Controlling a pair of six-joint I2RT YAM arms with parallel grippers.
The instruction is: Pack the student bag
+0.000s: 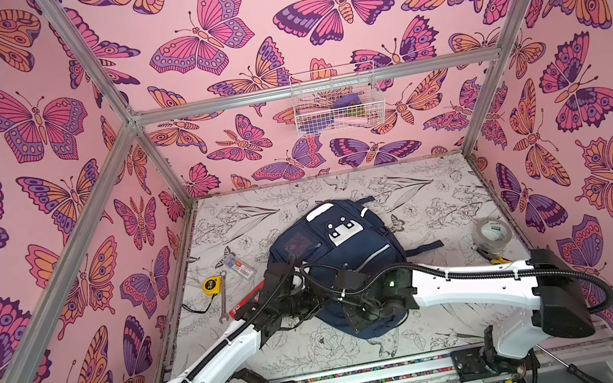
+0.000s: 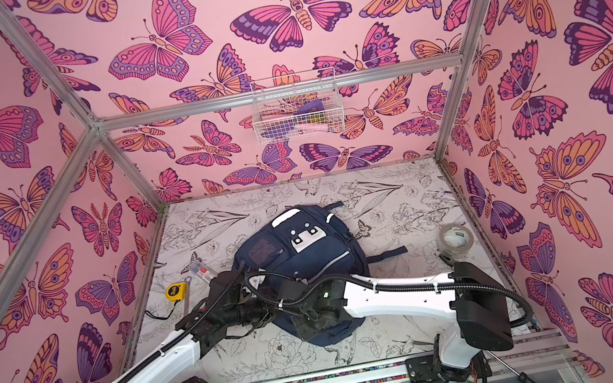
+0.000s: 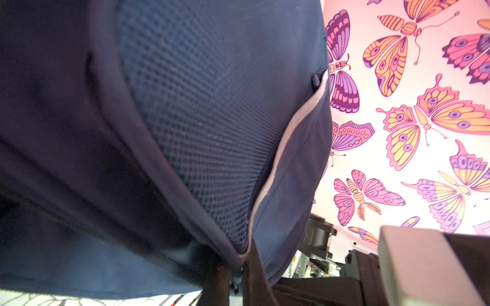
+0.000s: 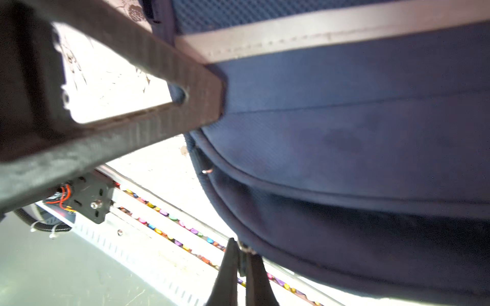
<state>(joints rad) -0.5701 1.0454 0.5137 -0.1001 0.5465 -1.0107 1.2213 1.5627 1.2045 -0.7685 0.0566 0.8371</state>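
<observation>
Tape measure (image 1: 212, 286) lies left of the student bag (image 1: 347, 244), tape roll (image 1: 493, 235) right.

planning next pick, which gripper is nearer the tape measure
Left. Left gripper pinches the bag's near edge, around the middle; right gripper pinches its near end, farther right.

The student bag (image 1: 353, 252) is showing navy blue, with white stripes and a white patch dotted black. The desk (image 1: 424, 198) is wearing black line-drawn flowers on white — the walls (image 1: 267, 18) are carrying orange, magenta and purple butterflies on pink. The tape measure (image 1: 212, 285) is glowing yellow; the arms (image 1: 471, 278) are showing white and black.
</observation>
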